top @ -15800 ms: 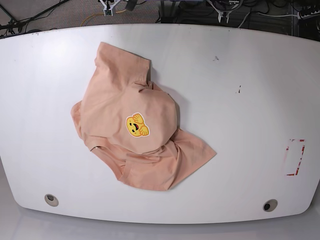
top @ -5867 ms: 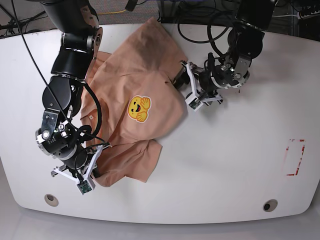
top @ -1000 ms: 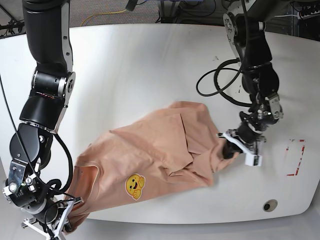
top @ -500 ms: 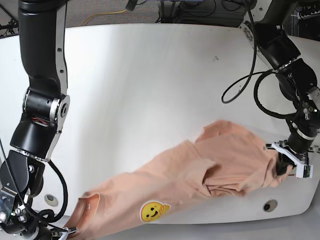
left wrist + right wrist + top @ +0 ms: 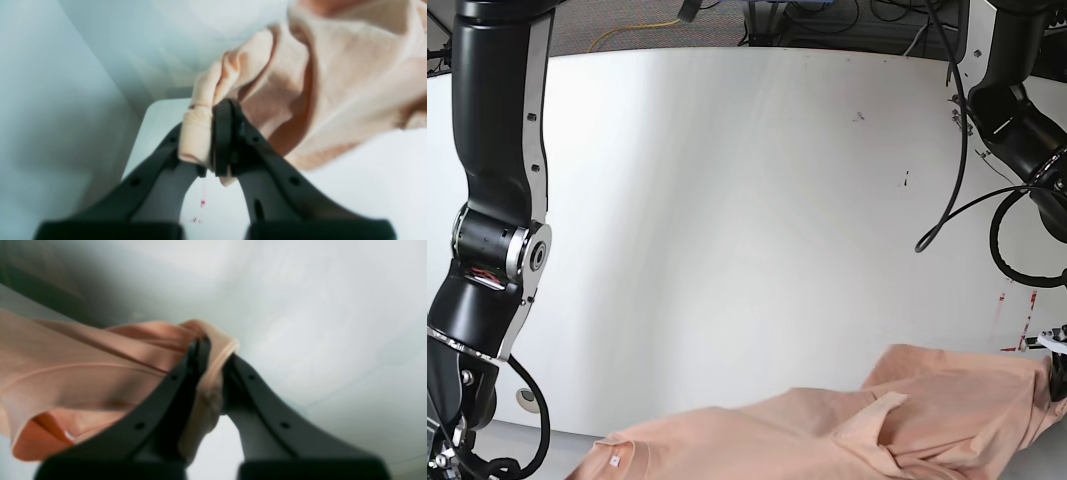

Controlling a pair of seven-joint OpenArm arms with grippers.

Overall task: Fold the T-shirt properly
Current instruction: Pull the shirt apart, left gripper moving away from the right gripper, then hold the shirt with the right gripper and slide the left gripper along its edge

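The peach T-shirt (image 5: pixel 927 430) is stretched along the bottom of the base view, across the table's front edge. My left gripper (image 5: pixel 212 115) is shut on a bunched edge of the T-shirt (image 5: pixel 333 83). In the base view the left gripper (image 5: pixel 1057 385) sits at the far right edge, at the cloth's right end. In its wrist view my right gripper (image 5: pixel 215 353) is shut on a folded hem of the T-shirt (image 5: pixel 83 373), which trails off to the left. In the base view the right gripper is out of frame, below the bottom left corner.
The white table (image 5: pixel 727 200) fills the base view. Red marks (image 5: pixel 1017 320) lie near its right edge. The right arm (image 5: pixel 497 250) stands tall along the left side, and the left arm (image 5: pixel 1027 130) with its cables along the right. Cables lie behind the back edge.
Both arms have dragged the T-shirt further toward the front edge and to the right. Its yellow emblem has dropped out of frame. Both grippers stay shut on the cloth.
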